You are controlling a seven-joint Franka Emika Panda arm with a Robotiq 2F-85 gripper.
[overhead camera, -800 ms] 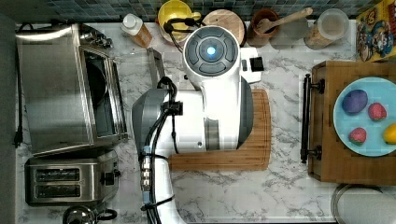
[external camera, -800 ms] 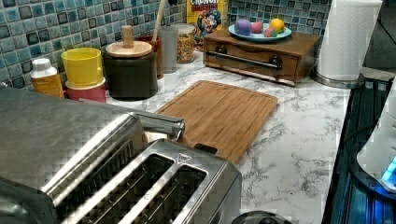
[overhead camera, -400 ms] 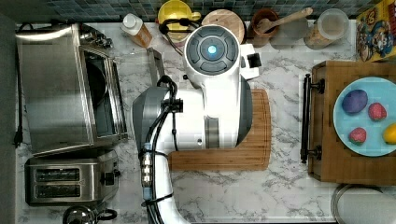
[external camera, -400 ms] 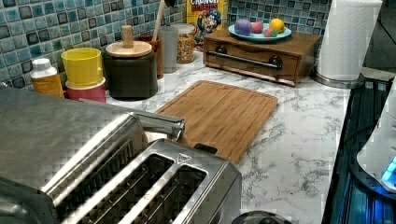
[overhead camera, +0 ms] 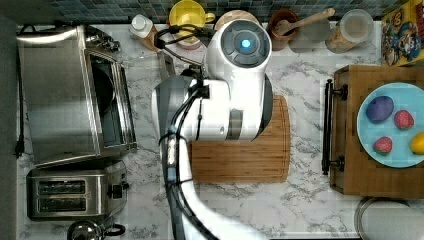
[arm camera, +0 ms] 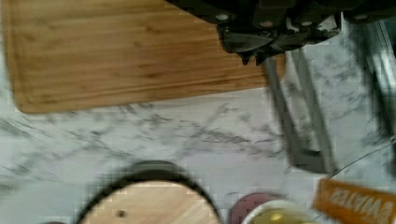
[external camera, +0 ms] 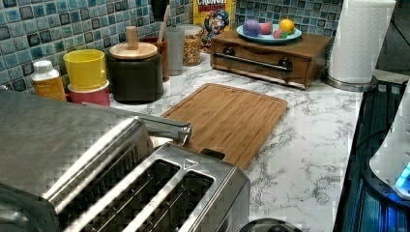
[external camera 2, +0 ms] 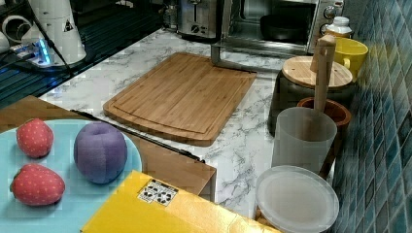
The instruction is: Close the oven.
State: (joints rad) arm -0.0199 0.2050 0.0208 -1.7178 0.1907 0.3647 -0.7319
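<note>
The steel oven [overhead camera: 65,95] stands at the top view's left with its dark inside showing. Its glass door [overhead camera: 142,75] lies folded down flat, and the metal bar handle [overhead camera: 167,65] sits at the door's outer edge beside the arm. The left view has the handle [external camera: 164,128] jutting past the oven's top [external camera: 58,140]; the right view has the open oven [external camera 2: 286,19] and the handle [external camera 2: 233,65] at the back. In the wrist view my gripper [arm camera: 256,57] looks shut, empty, hanging well above the near end of the handle [arm camera: 299,116].
A two-slot toaster [overhead camera: 75,192] stands next to the oven. A wooden cutting board [overhead camera: 240,160] lies under the arm. Jars, a yellow mug [overhead camera: 187,15] and a bottle [overhead camera: 142,27] line the tiled wall. A wooden box with a fruit plate [overhead camera: 395,125] is at the top view's right.
The arm has shifted toward the tiled wall and a little to the top view's right. The oven door and handle lie where they were.
</note>
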